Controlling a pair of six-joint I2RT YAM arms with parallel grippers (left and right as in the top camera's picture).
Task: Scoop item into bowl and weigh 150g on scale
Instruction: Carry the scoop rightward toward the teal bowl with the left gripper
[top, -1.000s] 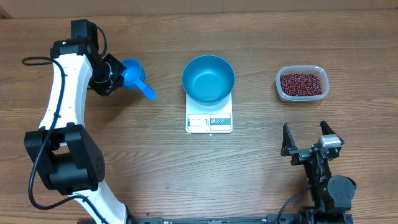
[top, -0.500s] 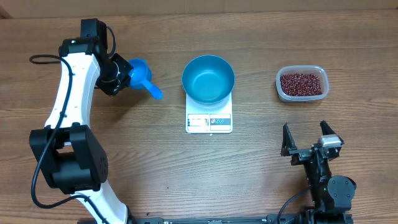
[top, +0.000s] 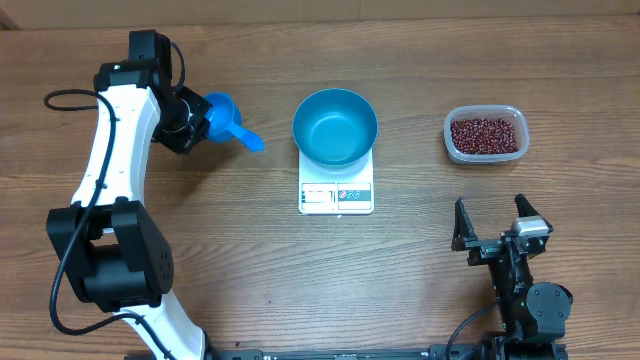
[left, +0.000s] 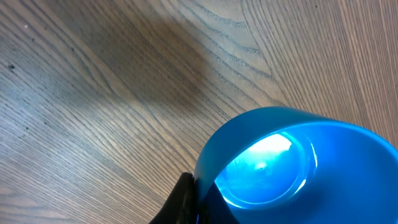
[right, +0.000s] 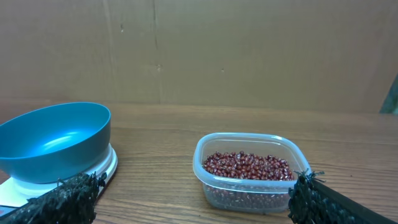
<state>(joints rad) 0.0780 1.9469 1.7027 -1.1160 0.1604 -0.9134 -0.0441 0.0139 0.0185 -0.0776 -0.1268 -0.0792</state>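
Clamps the left gripper (top: 192, 126) shut on the cup end of the small blue scoop (top: 222, 117), handle pointing out toward the bowl (top: 335, 128). Shows, from the left wrist, two dark fingers pinching the cup's rim, and an empty, brightly lit cup that seems lifted off the wood, judging by its shadow. Has carried the scoop a little rightward over the table (top: 400, 290) in the last second, then nearly stopped; in the last half second only swings the handle tip slightly higher. Reads as positioning in the air rather than scooping, since nothing lies in the cup. Leaves the right gripper (top: 490, 216) parked near the front edge, fingers spread wide, unmoved, holding nothing. Finds the beans (top: 485, 134) all in the clear tub (top: 450, 142) at the far right, well apart from the scoop, with bowl and scale (top: 336, 196) between. Finds the bowl empty and seated on the scale, both unshifted. Puts the task at its very start: no beans moved, nothing weighed. Calls next for a long reach past the bowl to the tub, probably with the cup tipped forward to dig. Risks clipping the bowl's rim on the way and nudging it off the scale.
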